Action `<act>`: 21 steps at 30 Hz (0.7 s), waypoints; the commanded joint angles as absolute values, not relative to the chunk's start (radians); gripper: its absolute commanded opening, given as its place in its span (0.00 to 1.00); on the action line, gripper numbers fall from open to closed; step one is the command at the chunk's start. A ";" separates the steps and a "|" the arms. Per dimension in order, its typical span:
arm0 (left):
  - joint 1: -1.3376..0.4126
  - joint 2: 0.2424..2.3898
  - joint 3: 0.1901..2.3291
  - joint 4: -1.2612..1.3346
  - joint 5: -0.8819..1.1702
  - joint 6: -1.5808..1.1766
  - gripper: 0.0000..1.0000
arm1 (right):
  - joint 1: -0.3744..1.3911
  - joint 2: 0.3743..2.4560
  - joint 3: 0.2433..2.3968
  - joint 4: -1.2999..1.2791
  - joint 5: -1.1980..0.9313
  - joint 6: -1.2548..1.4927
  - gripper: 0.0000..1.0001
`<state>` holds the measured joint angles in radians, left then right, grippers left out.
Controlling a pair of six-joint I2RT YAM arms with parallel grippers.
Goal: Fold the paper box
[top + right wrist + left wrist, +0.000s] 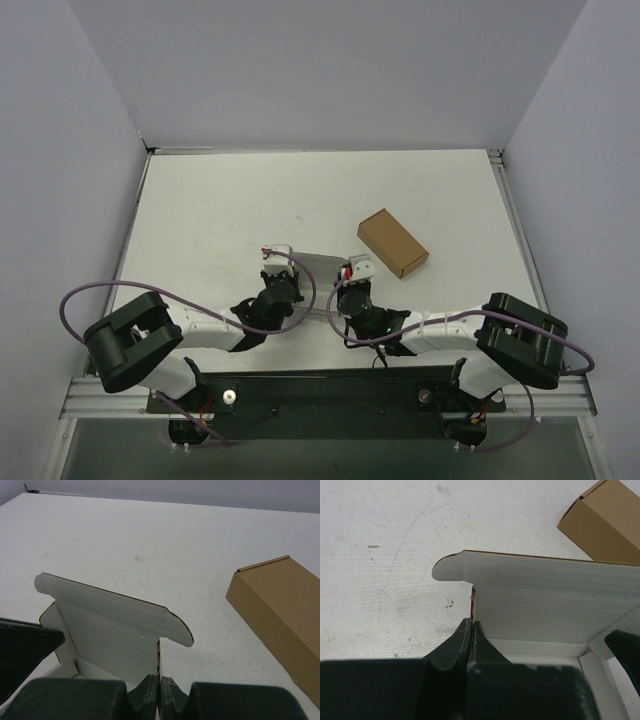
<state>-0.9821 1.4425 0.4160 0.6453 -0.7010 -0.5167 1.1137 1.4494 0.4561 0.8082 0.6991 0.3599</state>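
Observation:
The paper box (320, 266) is a white card blank, partly folded, on the table between my two grippers. In the left wrist view its rear wall (545, 597) stands upright with a rounded tab at its left end. My left gripper (472, 625) is shut on the thin upright edge of the box's left side wall. In the right wrist view the same wall (110, 625) rises with a rounded tab on the right. My right gripper (160, 681) is shut on the right side wall's edge. From above, the left gripper (279, 272) and right gripper (352, 275) flank the box.
A small closed brown cardboard box (392, 243) lies on the white table (220, 200) just right of and beyond the paper box; the brown box (607, 520) (280, 615) shows in both wrist views. Grey walls enclose the table on three sides.

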 commanded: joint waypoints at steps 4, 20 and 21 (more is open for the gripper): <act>-1.062 1.506 0.459 0.824 -0.574 -0.528 0.00 | 1.175 1.446 0.479 1.002 0.537 0.456 0.00; -1.075 1.404 0.353 0.903 -0.614 -0.463 0.00 | 1.180 1.336 0.500 0.838 0.545 0.439 0.00; -1.075 1.390 0.338 0.913 -0.617 -0.459 0.00 | 1.180 1.329 0.497 0.835 0.549 0.443 0.00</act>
<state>-1.0210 1.4807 0.3752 0.7647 -0.7750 -0.4679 1.1431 1.4139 0.4412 0.7719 0.6804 0.3786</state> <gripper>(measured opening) 0.022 0.062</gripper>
